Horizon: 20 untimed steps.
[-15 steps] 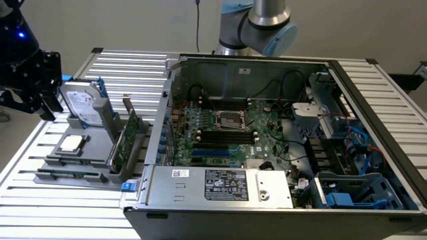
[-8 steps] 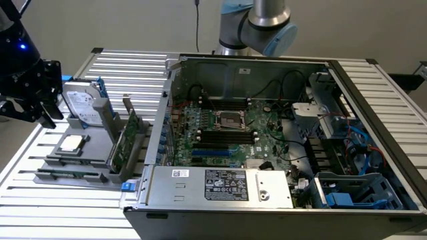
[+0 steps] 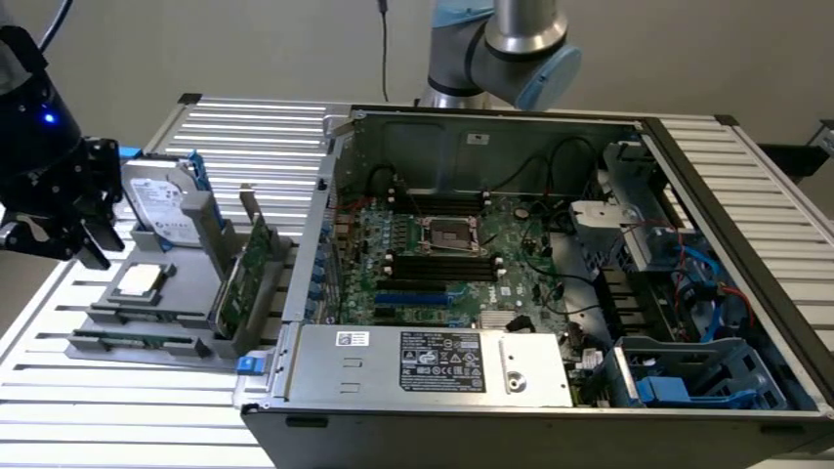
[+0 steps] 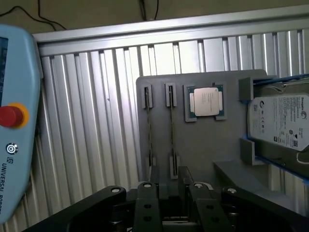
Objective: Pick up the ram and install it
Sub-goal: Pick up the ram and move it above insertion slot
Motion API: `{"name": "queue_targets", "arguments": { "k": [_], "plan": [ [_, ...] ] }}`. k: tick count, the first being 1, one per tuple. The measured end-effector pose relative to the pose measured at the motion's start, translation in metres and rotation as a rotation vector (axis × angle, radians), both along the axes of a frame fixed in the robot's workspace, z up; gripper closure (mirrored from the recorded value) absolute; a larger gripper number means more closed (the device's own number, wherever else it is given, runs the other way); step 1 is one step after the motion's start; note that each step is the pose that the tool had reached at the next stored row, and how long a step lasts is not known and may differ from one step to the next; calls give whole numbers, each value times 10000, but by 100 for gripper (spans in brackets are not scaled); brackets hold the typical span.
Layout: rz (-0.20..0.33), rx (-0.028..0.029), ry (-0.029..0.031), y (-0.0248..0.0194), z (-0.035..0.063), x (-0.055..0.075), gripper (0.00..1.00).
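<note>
The ram (image 3: 131,340) is a thin dark-green stick standing on edge in the front slot of the grey holder (image 3: 170,293), at the exterior view's left. The wrist view sees it from above as a narrow dark line (image 4: 147,125), with a second similar line in the slot beside it. My black gripper (image 3: 59,244) hangs above and to the left of the holder, clear of the ram. Its fingers (image 4: 147,205) stand apart with nothing between them, so the gripper (image 4: 174,198) is open.
The holder also carries a square silver processor (image 4: 205,101), a hard drive (image 4: 280,121) and an upright green expansion card (image 3: 248,269). The open computer case (image 3: 521,274) with its motherboard lies to the exterior view's right. A teach pendant (image 4: 14,116) rests nearby.
</note>
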<state>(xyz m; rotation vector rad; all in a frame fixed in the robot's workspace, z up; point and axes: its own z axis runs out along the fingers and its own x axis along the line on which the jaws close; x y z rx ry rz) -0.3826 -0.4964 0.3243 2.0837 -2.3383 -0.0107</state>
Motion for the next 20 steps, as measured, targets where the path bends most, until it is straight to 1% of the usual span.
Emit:
{"name": "queue_targets", "arguments": {
  "k": [3, 5, 13, 16, 20],
  "plan": [
    [67, -1, 2, -30, -54, -2, 69],
    [149, 0, 2, -41, -91, -4, 69],
    [541, -1, 3, -47, -212, -44, 69],
    [614, 0, -1, -47, -261, -89, 69],
    [654, -1, -26, -47, -331, -191, 69]
  ]
}}
